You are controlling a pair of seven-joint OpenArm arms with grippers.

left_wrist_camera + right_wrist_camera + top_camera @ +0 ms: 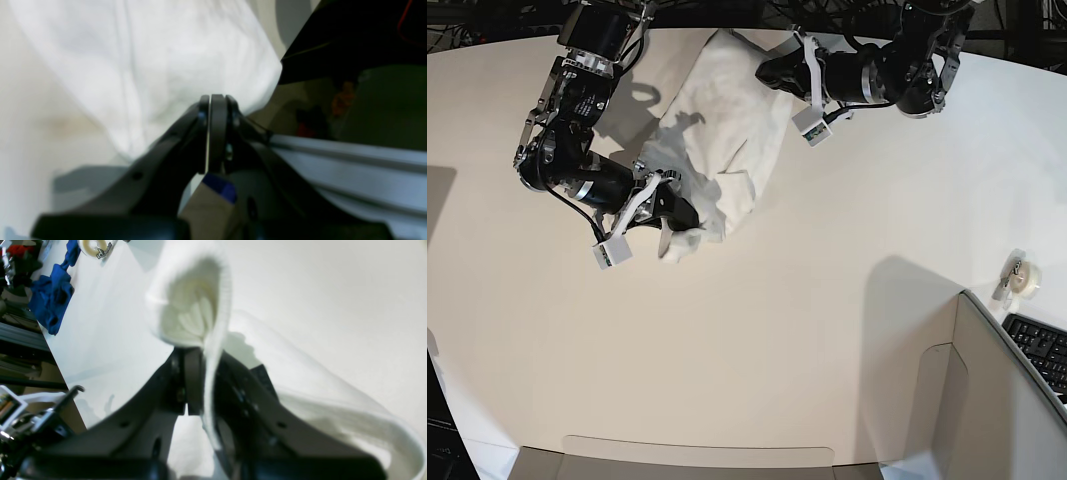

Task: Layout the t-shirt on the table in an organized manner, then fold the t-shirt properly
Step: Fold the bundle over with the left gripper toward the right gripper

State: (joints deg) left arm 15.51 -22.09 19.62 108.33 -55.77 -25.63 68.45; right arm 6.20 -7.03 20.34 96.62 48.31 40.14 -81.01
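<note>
The t-shirt [722,120] is soft, matte white cotton, bunched into a long crumpled band held up above the smooth matte desk [827,330], running from about 12 o'clock of the base view down toward 9 o'clock; no print shows.

The right gripper [689,217], black and angular, sits at the band's lower end, and the left gripper [772,72] at its upper end.

The right wrist view gives what the overhead cannot: the jaws are pressed together on a ribbed, thick hem [210,373] that runs up between them, with fabric ballooning into a rounded pouch above and a curling edge at 4 o'clock. It also shows a crumpled blue cloth [51,295] at 10 o'clock and a tape roll [95,246] at 11 o'clock on the desk.

The left wrist view is blurred; its jaws stand closed, pads together, at the shirt's lower edge, with smooth draped fabric [150,60] filling 10 to 12 o'clock. Whether cloth is pinched there I cannot tell. A pale aluminium rail [350,160] runs at 4 o'clock.

Only the base view shows the grey partition panel [997,390] at 4 o'clock.
</note>
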